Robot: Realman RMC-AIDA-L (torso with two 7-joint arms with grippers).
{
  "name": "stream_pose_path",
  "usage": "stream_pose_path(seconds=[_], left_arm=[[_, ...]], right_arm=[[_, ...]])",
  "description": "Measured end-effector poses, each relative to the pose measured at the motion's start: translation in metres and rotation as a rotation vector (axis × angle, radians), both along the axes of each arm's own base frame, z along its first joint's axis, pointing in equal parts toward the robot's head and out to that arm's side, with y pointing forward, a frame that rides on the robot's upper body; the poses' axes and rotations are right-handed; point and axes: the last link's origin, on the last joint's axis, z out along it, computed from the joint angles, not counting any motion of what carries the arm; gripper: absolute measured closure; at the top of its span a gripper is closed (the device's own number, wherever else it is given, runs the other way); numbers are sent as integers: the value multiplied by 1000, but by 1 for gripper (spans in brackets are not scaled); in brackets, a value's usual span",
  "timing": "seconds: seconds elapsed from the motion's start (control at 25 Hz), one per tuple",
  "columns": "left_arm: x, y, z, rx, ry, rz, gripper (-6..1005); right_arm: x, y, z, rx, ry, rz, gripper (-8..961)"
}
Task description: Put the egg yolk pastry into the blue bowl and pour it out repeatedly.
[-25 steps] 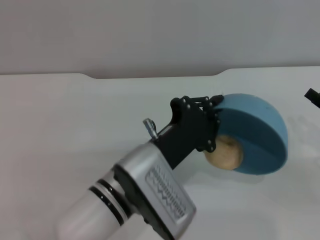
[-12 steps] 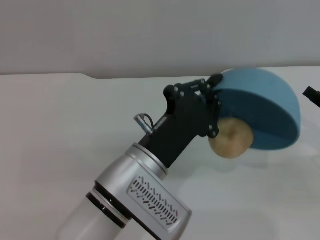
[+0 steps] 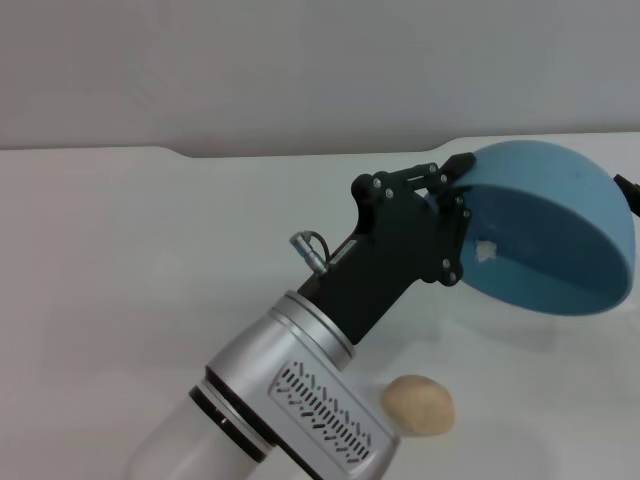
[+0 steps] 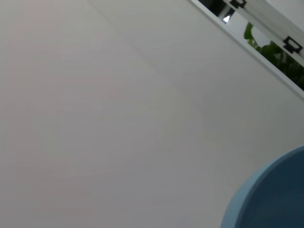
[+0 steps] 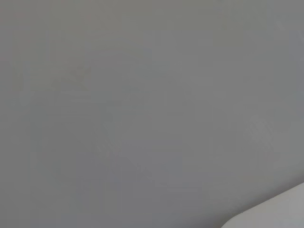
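tipping blue bowl (image 3: 545, 240), left gripper (image 3: 455, 200) clamped; pastry (image 3: 419, 405) below.

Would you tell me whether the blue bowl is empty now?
Empty: the tipped blue bowl shows a bare inside, and the egg yolk pastry lies on the table.

We can read no text, label, brand, number or sign anywhere in these views.

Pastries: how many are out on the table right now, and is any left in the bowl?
1. The egg yolk pastry lies on the table, near edge, below the tilted blue bowl held by the left gripper. The bowl's visible inside is empty.
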Motion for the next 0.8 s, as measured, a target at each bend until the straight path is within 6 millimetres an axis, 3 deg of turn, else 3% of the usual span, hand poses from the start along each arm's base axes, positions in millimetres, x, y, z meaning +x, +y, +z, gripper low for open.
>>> stream_pose_path(seconds=[0.28,0.52,0.8], left_arm=[[-1,13,3,-18,-21,60,990],[1,61,14,-92,-27,313,988],[-16,120,44,-209,-10,578,987]], right_arm=[[-1,1,0,1,-1,3,587],[-1,2,-1,-2,2,1,591],[-3,3,-7,-35,-11,10,594]])
